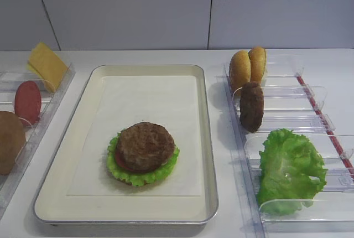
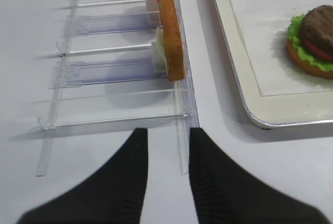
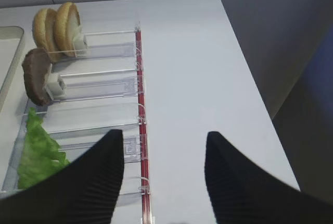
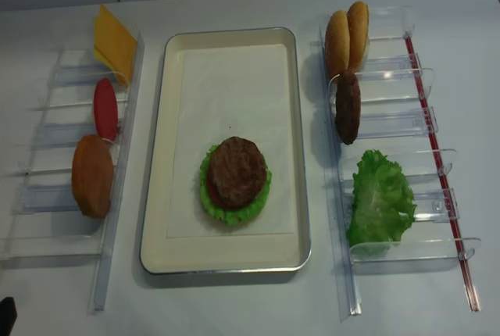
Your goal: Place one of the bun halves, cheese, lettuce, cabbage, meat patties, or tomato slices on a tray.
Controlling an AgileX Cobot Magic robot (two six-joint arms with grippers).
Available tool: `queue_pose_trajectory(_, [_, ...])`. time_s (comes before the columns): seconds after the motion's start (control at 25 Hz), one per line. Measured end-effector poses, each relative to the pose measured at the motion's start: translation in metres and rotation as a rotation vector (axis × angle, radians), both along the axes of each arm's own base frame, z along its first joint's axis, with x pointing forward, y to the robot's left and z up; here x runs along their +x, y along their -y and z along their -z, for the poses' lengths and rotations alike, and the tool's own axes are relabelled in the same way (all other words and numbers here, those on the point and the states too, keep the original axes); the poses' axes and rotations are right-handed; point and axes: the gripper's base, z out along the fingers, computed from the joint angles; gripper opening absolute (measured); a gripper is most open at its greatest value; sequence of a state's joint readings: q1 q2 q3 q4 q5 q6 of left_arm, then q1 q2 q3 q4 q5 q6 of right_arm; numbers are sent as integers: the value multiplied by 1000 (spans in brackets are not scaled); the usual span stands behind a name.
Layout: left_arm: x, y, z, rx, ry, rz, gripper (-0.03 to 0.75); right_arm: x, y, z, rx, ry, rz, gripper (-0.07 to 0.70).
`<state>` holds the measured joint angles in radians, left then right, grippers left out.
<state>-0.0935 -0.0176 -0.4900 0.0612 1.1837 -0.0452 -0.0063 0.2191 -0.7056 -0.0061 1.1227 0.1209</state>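
The tray (image 1: 207, 155) serves as the landmark throughout. Nearest, outside the tray's near left corner, the left gripper (image 2: 167, 174) hangs above the white table (image 1: 138, 55) with its two dark fingers (image 2: 125, 182) slightly parted and nothing between them; it sits at the near end of the left clear bin rack (image 4: 109, 219). Outside the tray's near right side, the right gripper (image 3: 165, 174) has its jaws spread wide and empty, in front of the near end of the right clear bin rack (image 4: 437, 172).

On the tray's paper liner (image 1: 149, 105), toward the near end, a stack rests: a meat patty (image 1: 145, 146) on top, a tomato slice (image 1: 119, 161) beneath it, and lettuce (image 1: 144, 178) frilling out around the base; the left wrist view also shows a bun half (image 2: 307, 63) at the bottom.

Right of the tray, near to far: loose lettuce leaves (image 1: 289, 170), a second meat patty (image 1: 251, 107) standing on edge, then two bun halves (image 1: 247, 67) on edge side by side.

Left of the tray, near to far: a bun half on edge (image 4: 92, 175), a red tomato slice upright (image 4: 105, 109), and the cheese (image 4: 114, 41) leaning at the far end.
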Motion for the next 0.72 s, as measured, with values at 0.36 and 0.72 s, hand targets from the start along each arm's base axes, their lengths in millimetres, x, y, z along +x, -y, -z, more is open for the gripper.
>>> queue_pose_trajectory(0.36, [0,0,0,0,2,0,209,-4,-3,51,-47,23,-25,383])
queue_pose_trajectory(0.72, [0,0,0,0,2,0,210,-15,-6,48,-25,134,-40,383])
